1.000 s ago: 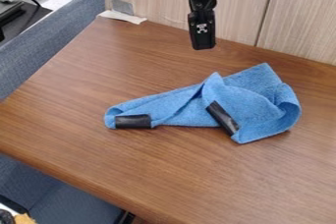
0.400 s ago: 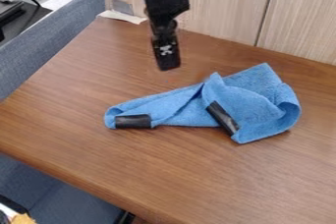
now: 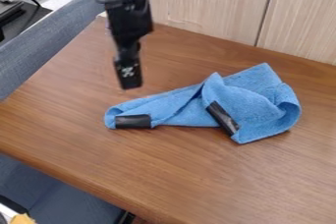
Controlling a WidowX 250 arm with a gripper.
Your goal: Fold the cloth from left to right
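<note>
Camera view: gripper (image 3: 131, 85) has swung from upper centre to left of centre and come down, so its tip is now above and near the narrow left end of the blue cloth (image 3: 187, 107). Can't tell if it's open or closed; not touching the cloth as far as I can see.

Cloth hasn't moved. It lies bunched on the wooden tabletop (image 3: 164, 174), centre to right of the frame: slim on the left, wide and crumpled on the right, one black strip (image 3: 133, 121) at the left end, another black strip (image 3: 224, 118) slanting across the front (already half folded, messily).

For the task: looks like lining up for a grasp at the left end, fold itself still to do. Next is probably lower, pinch, lift, carry right. Risk: pinching one layer only, or dragging the whole bundle.
</note>
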